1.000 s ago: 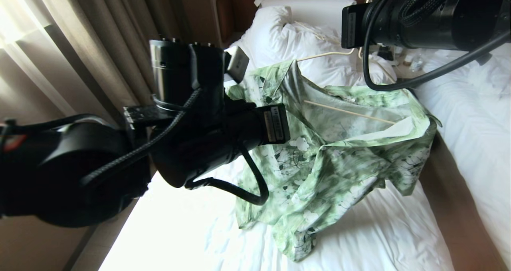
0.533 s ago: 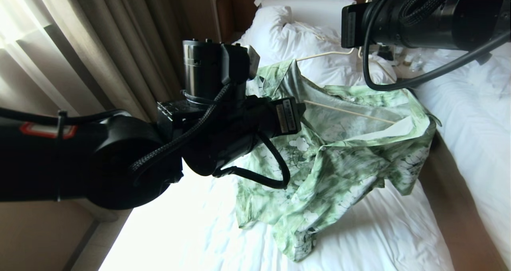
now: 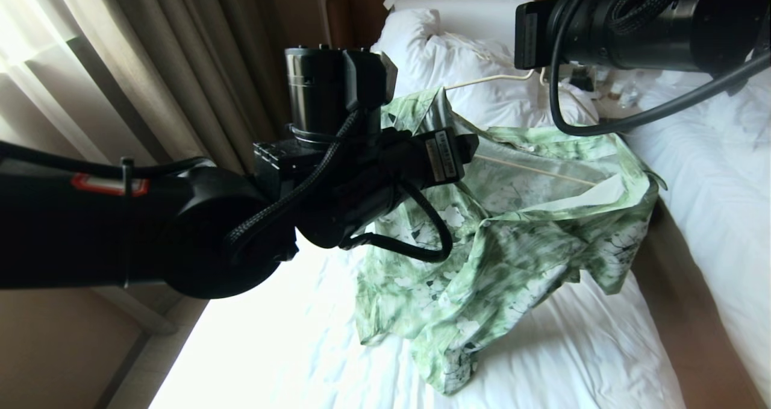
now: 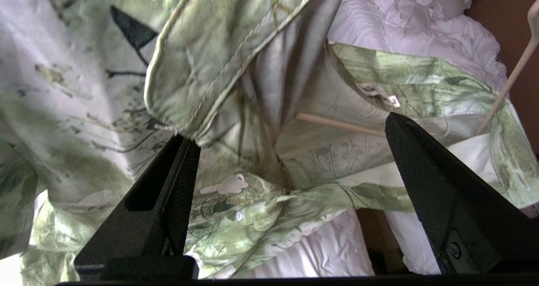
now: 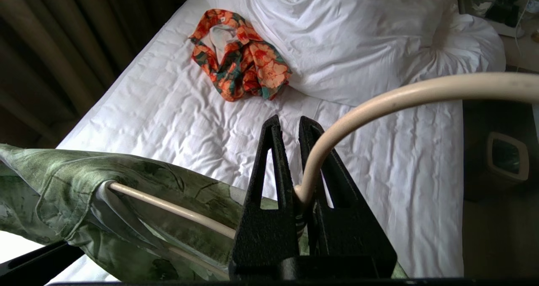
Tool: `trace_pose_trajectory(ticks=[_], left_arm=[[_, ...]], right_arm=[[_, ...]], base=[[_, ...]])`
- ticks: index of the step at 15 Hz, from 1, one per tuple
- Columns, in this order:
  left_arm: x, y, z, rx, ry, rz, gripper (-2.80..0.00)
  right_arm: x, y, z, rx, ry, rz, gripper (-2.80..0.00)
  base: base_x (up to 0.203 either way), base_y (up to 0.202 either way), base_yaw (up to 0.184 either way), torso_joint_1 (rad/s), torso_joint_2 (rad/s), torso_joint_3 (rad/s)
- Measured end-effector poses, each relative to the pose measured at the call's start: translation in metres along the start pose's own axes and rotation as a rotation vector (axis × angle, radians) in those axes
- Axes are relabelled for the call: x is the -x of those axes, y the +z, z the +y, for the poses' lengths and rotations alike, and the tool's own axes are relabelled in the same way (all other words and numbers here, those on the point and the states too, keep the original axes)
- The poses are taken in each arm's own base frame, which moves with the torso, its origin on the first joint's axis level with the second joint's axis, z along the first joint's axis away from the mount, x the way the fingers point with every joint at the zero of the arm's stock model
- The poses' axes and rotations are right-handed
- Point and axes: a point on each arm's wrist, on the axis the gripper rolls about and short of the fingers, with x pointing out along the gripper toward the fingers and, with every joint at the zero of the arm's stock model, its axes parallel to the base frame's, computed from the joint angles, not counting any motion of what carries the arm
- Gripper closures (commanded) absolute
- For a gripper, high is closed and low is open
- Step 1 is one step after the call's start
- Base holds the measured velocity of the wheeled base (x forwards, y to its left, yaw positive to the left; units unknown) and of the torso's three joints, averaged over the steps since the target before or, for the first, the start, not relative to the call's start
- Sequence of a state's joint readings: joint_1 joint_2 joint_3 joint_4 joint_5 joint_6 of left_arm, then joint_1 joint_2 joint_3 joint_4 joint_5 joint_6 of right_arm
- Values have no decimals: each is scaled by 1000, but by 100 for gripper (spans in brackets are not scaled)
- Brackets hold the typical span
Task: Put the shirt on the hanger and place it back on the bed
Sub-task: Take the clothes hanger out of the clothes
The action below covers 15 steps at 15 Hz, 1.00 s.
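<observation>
right gripper [image 5: 290, 161] clamped on the hanger [image 5: 404, 96] at the base of its hook, holding it up over the bed [image 3: 578, 349]. shirt [image 3: 512, 240] hangs from the hanger, hem bunched on the sheet. left gripper [image 4: 290, 143] spread wide at the shirt's shoulder, one finger [image 4: 185, 164] touching the fabric, gripping nothing. orange floral garment [image 5: 240, 62] lies beside the pillow [image 5: 358, 37].

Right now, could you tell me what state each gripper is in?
Left gripper: open, holding nothing, right by the shirt.
Right gripper: shut on the hanger at the base of its hook.
</observation>
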State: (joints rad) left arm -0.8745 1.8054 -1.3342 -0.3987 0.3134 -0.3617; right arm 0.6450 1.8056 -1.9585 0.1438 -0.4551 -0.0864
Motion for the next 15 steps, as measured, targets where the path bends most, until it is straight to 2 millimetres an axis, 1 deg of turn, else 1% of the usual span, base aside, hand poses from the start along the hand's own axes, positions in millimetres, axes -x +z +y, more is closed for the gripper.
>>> trace_pose_trajectory(ticks=[1,2,9,12,14,15], left_arm=[[-2,2,-1,3,-7,-9,-280],[-3,4,-2,5,-9,-14,0],[-1,9,0,8,-3,-30,0],[1,6,10,-4,25,-18,0],[7,15,21,-3,54,-36,0],[13,24,29,0,73,-57,0]], right_arm=[[1,1,1,-1,3,-1,0],[2,1,1,-1,5,-3,0],[4,1,1,-2,7,-1,0],[7,3,-1,-3,8,-4,0],[9,4,-2,-8,8,-5,0],[10,3,-2,-8,8,-3,0]], base=[[0,0,0,0,0,0],[0,0,0,0,0,0],[0,0,0,0,0,0],[0,0,0,0,0,0],[0,0,0,0,0,0],[0,0,0,0,0,0]])
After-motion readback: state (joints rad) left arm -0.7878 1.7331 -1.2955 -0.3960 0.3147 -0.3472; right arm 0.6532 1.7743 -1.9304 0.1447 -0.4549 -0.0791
